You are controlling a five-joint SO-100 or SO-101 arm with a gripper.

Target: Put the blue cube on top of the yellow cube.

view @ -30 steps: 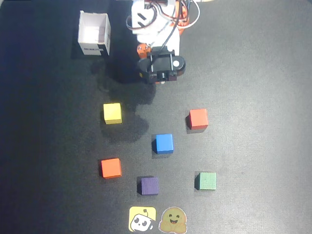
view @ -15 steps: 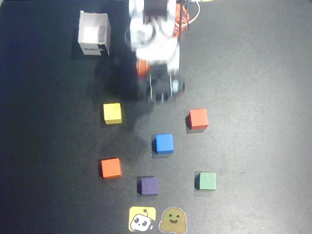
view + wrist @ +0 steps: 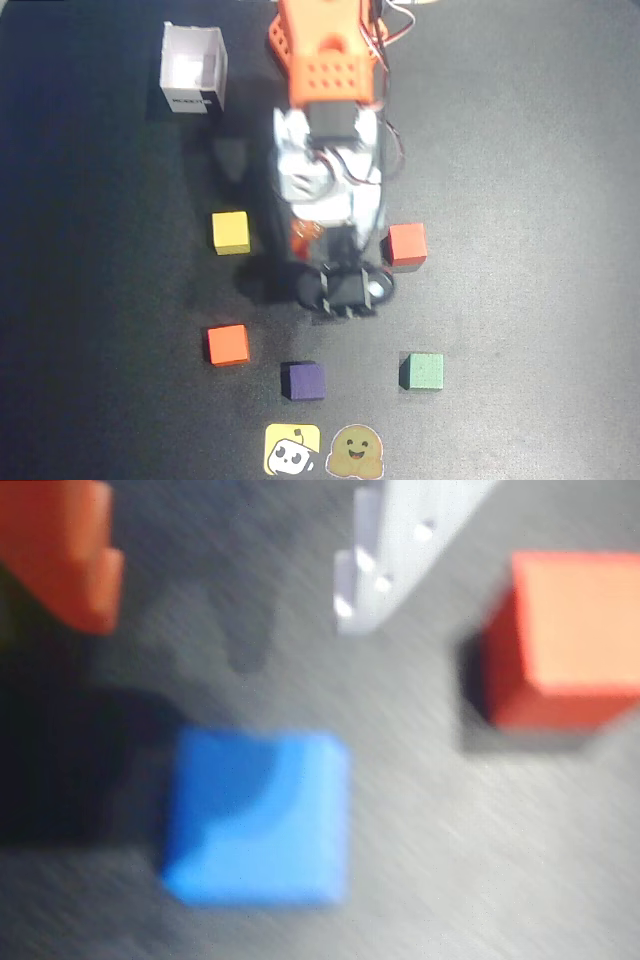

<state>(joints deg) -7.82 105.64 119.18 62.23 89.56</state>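
The wrist view, blurred by motion, shows the blue cube (image 3: 260,815) on the dark mat, just below my gripper (image 3: 225,615). The gripper is open, with its orange finger (image 3: 70,550) at the top left and its white finger (image 3: 390,550) at the top middle. Only bare mat lies between them. In the overhead view the gripper (image 3: 345,290) hangs over the spot where the blue cube lies and hides it. The yellow cube (image 3: 230,232) sits alone to the left of the arm.
A red-orange cube (image 3: 406,244) (image 3: 575,640) stands close to the gripper's right. An orange cube (image 3: 227,344), a purple cube (image 3: 306,381) and a green cube (image 3: 424,371) lie nearer the front. A white box (image 3: 193,70) is at the back left. Two stickers (image 3: 292,450) lie at the front edge.
The arm has stretched forward from its folded pose at the back. The gripper now covers the blue cube in the overhead view. No cube has moved.
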